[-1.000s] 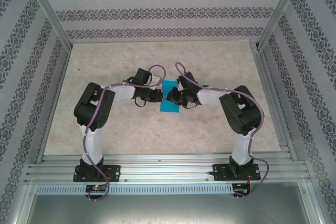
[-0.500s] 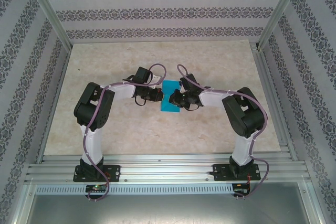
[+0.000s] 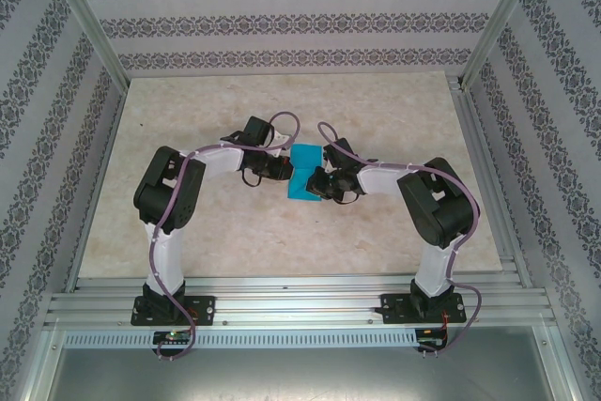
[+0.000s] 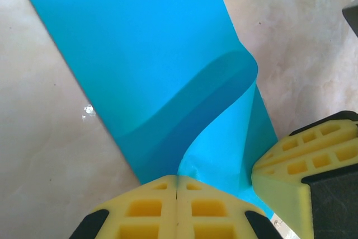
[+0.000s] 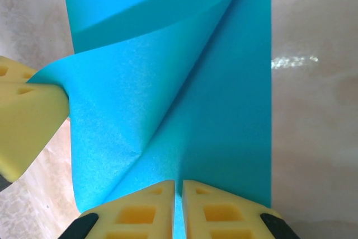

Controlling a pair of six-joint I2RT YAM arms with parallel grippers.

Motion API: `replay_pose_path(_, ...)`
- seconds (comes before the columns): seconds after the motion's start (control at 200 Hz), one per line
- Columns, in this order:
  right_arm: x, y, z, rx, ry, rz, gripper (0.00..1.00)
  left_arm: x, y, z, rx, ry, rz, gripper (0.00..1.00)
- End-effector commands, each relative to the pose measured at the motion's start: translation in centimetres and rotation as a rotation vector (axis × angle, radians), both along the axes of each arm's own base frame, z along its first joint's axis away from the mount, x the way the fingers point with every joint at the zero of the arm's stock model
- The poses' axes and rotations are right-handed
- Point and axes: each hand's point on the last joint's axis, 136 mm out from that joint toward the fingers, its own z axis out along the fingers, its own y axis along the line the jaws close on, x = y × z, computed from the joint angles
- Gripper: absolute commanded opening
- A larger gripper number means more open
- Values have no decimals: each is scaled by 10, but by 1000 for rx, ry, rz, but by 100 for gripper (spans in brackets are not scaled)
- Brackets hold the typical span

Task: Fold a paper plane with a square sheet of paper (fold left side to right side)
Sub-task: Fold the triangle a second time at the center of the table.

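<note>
The square sheet of paper (image 3: 302, 176) is bright cyan and lies mid-table, partly curled over itself. My left gripper (image 3: 284, 172) is shut on its near corner (image 4: 193, 166), lifting that flap so the paper (image 4: 151, 54) bends in a soft roll. In the right wrist view the lifted flap (image 5: 112, 110) runs to the left gripper's fingertips (image 5: 28, 116) at the left edge. My right gripper (image 5: 179, 186) is shut to a thin slit, its tips down on the flat part of the sheet (image 5: 235, 110). The right gripper's finger (image 4: 302, 174) also appears beside the flap.
The beige marbled tabletop (image 3: 376, 119) spreads round the sheet. Patterned walls and aluminium frame posts (image 3: 89, 25) close in the back and sides. A metal rail (image 3: 300, 302) carries both arm bases at the near edge.
The left gripper has carried its pinched corner slightly up, so the flap curls further over the sheet. The right gripper has stayed on the paper, shifting only a little.
</note>
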Motion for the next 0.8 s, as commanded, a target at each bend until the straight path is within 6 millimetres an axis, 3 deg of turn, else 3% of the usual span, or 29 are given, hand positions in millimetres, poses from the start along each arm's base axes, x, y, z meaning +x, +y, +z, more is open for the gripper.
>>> replay_pose_path(0.0, -12, -6, -18, -75, 44, 25, 13, 0, -1, -5, 5, 11, -31, 3)
replay_pose_path(0.375, -12, -3, -14, -74, 33, 44, 13, 1, -4, -12, 11, 24, -33, 3)
replay_pose_path(0.649, 12, 6, 46, 22, -94, 37, 14, -5, -2, -27, 49, 44, -41, 3)
replay_pose_path(0.794, 26, 12, 55, 47, -120, 27, 13, -6, -2, -29, 59, 45, -44, 3)
